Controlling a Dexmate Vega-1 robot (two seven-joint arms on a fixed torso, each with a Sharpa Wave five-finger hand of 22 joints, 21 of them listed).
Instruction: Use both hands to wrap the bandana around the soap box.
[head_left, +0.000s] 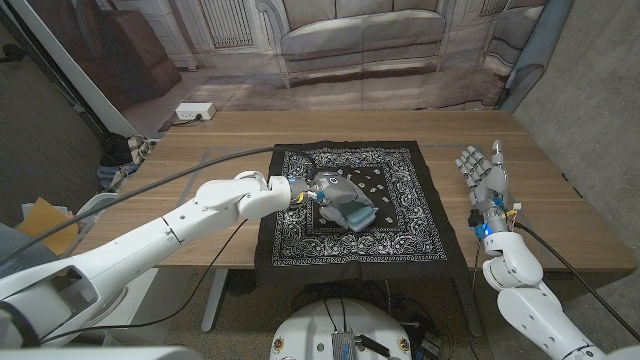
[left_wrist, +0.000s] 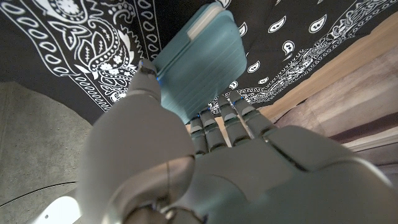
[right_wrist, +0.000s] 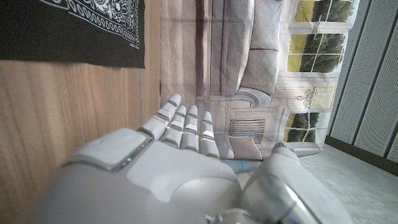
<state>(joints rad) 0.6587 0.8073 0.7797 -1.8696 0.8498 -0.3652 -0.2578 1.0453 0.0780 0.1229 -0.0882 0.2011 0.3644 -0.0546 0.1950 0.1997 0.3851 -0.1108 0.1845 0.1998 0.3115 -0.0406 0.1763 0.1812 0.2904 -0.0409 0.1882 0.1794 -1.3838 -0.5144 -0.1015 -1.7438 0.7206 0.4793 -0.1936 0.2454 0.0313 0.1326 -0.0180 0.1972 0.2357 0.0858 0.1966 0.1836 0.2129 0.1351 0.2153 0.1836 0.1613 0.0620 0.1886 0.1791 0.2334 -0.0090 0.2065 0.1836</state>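
Now left hand grips teal soap box over bandana — set it flat mid-cloth, edges square; right hand waits spread, empty, above counter.

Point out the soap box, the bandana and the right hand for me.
soap box (left_wrist: 200, 67), left wrist view, its teal lid.
bandana (head_left: 405, 215), head view, its flat right part.
right hand (head_left: 485, 180), head view, its back.
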